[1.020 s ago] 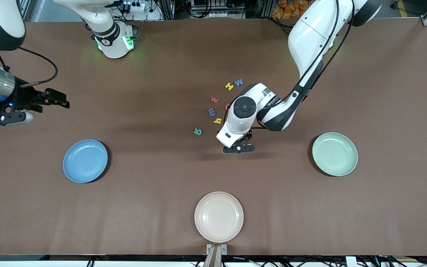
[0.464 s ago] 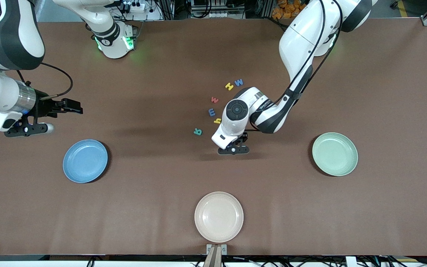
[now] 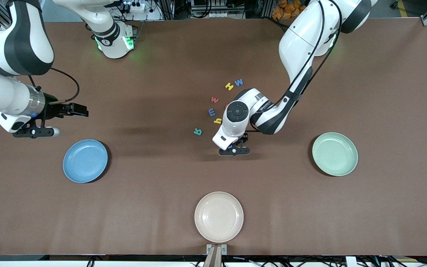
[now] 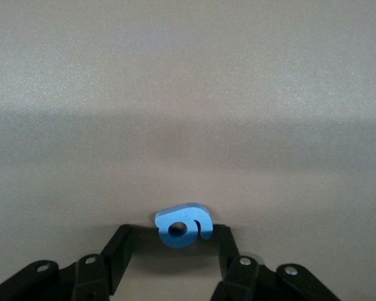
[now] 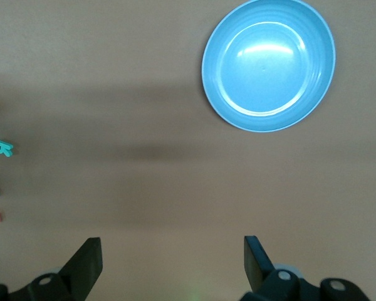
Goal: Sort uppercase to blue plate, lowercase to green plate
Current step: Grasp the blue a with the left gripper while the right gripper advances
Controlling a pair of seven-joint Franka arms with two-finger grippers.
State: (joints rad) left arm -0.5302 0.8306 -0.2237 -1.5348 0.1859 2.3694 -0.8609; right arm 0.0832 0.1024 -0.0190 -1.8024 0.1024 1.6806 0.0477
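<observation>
My left gripper point(image 3: 232, 147) is down at the table, just nearer the camera than the letter cluster. In the left wrist view its jaws point(image 4: 173, 233) stand open around a blue g point(image 4: 184, 224) lying on the table, with a gap on one side. Still on the table are the yellow H point(image 3: 229, 86), blue W point(image 3: 239, 82), red w point(image 3: 214, 99), blue m point(image 3: 211, 112), yellow h point(image 3: 218, 121) and teal R point(image 3: 197, 131). The blue plate point(image 3: 85, 161) and green plate point(image 3: 334, 154) hold nothing. My right gripper point(image 3: 73, 109) hangs open and empty point(image 5: 172, 260) over bare table beside the blue plate point(image 5: 268, 64).
A cream plate point(image 3: 218, 216) sits near the table's front edge, midway between the two ends. The left arm's forearm hangs over the cluster's side toward the green plate. Brown tabletop stretches between the plates.
The left gripper came down slightly and its jaws narrowed around the g. The right arm swung in toward the middle, closer to the blue plate.
</observation>
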